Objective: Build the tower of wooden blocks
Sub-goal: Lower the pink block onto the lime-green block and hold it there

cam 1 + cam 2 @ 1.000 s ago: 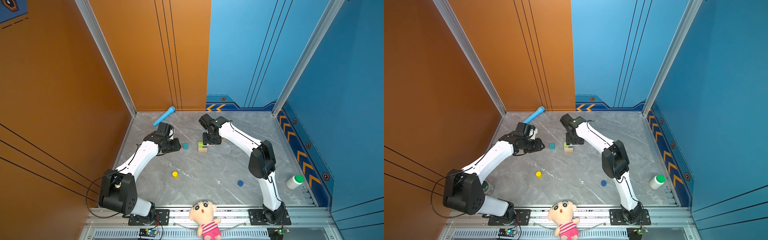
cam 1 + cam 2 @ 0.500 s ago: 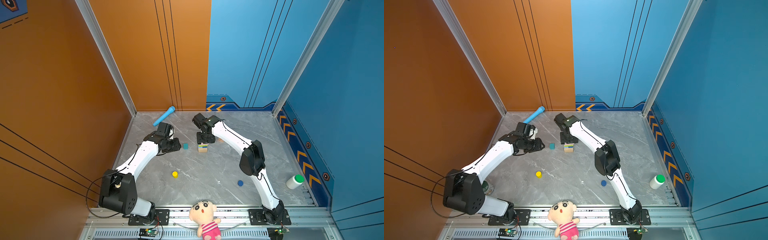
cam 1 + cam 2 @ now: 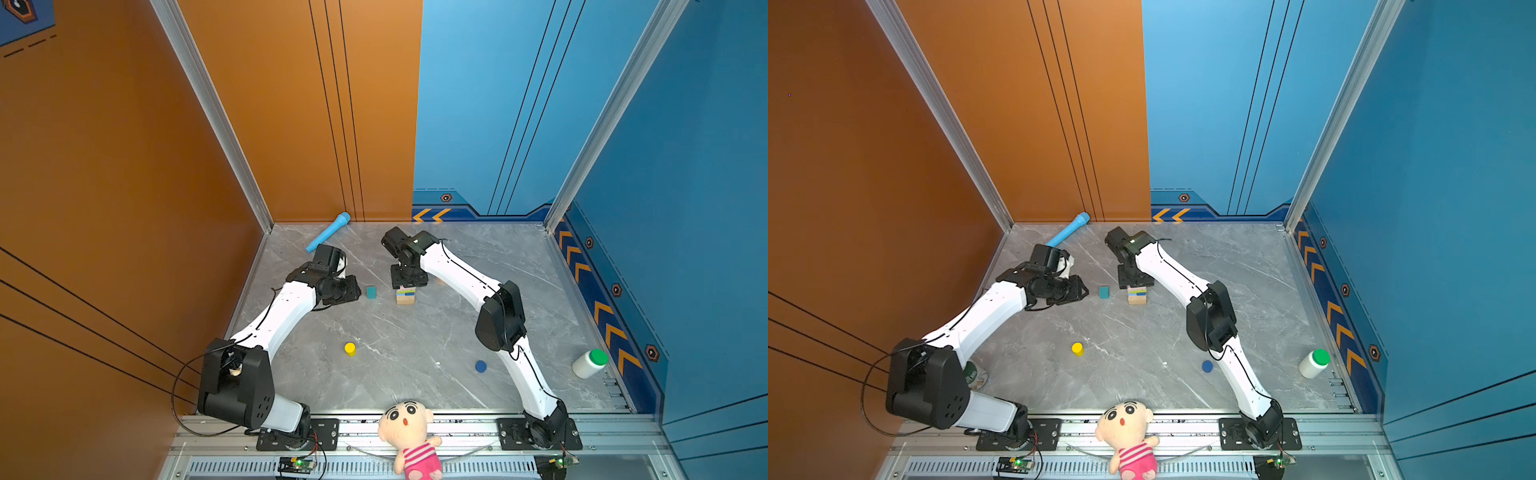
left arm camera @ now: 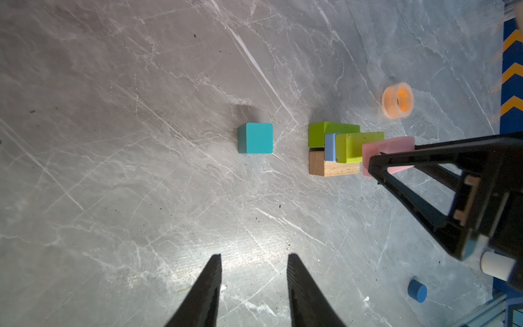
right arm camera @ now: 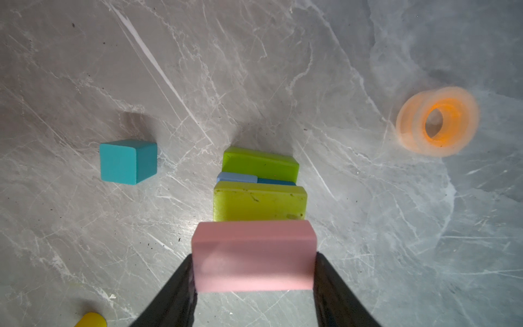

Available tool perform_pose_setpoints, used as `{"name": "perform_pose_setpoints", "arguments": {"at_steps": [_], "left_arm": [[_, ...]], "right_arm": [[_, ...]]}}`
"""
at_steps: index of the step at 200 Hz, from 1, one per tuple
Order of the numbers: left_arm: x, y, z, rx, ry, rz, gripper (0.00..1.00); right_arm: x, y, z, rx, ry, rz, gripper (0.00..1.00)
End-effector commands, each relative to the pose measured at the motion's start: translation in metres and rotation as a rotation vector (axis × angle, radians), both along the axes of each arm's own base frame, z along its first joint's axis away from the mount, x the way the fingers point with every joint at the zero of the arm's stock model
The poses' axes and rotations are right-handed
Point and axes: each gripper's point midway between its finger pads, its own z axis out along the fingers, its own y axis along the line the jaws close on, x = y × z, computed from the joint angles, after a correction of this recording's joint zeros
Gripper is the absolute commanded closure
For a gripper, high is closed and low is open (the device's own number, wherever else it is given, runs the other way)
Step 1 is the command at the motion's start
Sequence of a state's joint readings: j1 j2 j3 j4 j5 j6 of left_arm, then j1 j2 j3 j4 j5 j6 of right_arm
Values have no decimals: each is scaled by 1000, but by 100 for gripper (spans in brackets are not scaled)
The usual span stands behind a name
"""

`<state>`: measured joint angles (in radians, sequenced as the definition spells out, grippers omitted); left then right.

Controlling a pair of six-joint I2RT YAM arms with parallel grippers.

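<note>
The left gripper hangs left of the tower, jaws apart and empty. A teal cube stands just left of the tower. Over the tower, the right gripper clamps a pink brick by its ends, close above the top green brick; whether they touch I cannot tell.

The layers look staggered. A brick let go off-centre could tip off, and pressing down could shove the cubes underneath out of line.

Counted: two green bricks, one tan brick, one pink brick, one light blue cube, one dark blue cube, one teal cube. Nearer than the tower lie one yellow cylinder and one blue cylinder.
</note>
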<state>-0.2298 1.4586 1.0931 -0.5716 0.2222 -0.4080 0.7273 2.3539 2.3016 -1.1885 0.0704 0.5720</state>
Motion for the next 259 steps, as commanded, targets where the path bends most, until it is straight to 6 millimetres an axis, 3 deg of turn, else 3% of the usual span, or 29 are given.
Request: {"name": "perform_pose_setpoints", "arguments": {"at_steps": [1,259], "left_arm": [[-4,1,1,-16,-1,-6,59],[-3,2,0,-17,2,-2,59]], "right_arm": [[2,-7,-3,-48,-2,2,41],[8,-5,-14,-61,-6,-17,37]]}}
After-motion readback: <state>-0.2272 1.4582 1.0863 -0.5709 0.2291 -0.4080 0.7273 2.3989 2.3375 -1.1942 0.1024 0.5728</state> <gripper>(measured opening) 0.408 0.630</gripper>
